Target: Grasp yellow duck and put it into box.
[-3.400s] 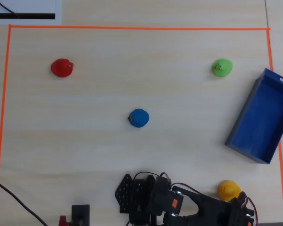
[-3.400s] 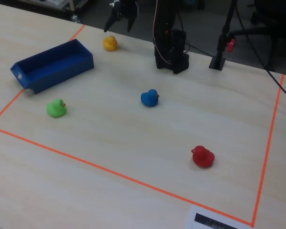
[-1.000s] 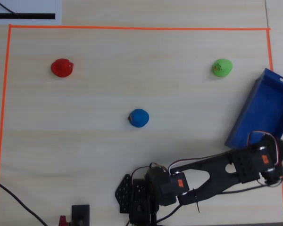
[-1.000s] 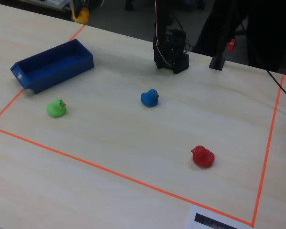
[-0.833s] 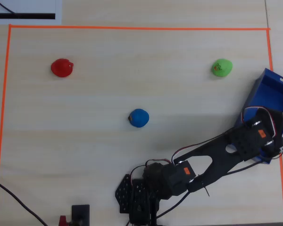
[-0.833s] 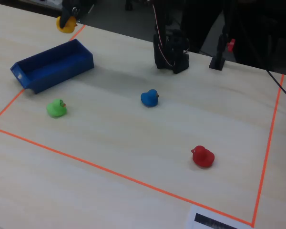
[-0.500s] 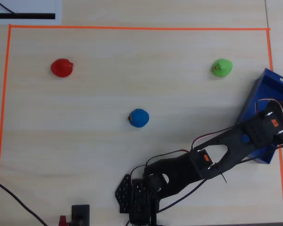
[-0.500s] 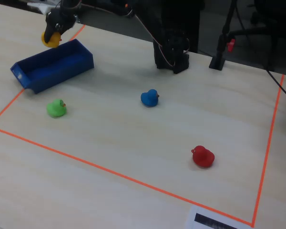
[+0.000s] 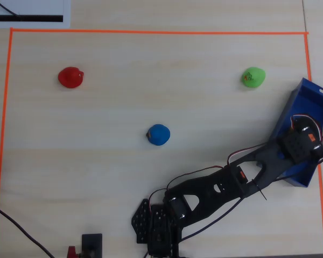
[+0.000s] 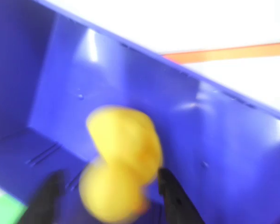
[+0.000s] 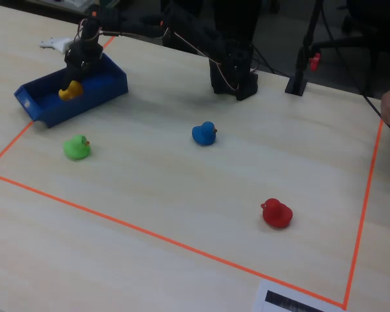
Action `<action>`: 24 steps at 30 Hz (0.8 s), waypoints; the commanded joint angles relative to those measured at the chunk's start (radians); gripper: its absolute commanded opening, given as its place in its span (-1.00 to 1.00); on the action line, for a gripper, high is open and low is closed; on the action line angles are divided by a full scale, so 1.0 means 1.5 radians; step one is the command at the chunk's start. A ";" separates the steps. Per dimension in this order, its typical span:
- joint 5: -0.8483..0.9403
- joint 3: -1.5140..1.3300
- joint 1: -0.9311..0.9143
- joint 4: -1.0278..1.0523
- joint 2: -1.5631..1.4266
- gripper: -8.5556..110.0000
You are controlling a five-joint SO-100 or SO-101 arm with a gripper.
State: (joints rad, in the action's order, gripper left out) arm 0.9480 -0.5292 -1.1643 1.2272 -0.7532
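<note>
The yellow duck (image 10: 123, 154) is blurred between my gripper's two black fingers, over the floor of the dark-blue box (image 10: 224, 130). My gripper (image 10: 109, 196) is open: the left finger (image 10: 46, 198) stands apart from the duck and the right finger (image 10: 172, 196) is at its edge. In the fixed view the duck (image 11: 68, 91) is inside the box (image 11: 91, 97), just under my gripper (image 11: 75, 75). In the overhead view the wrist (image 9: 304, 142) hangs over the box (image 9: 309, 88) and hides the duck.
A green duck (image 9: 253, 77) lies on the table close to the box, a blue duck (image 9: 158, 134) in the middle and a red duck (image 9: 71, 77) at the far side. Orange tape (image 9: 151, 32) frames the work area. The arm's base (image 9: 161, 226) stands at the table edge.
</note>
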 commanded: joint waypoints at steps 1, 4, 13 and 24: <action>0.000 0.058 -0.008 -0.017 -0.012 -0.16; -0.004 0.060 -0.009 -0.017 -0.022 -0.14; -0.038 -0.034 0.078 0.055 -0.320 -0.85; 0.114 -0.861 0.605 0.147 -1.036 -0.85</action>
State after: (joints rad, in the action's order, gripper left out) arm 1.0646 -1.2579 -0.5507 1.4542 -1.8377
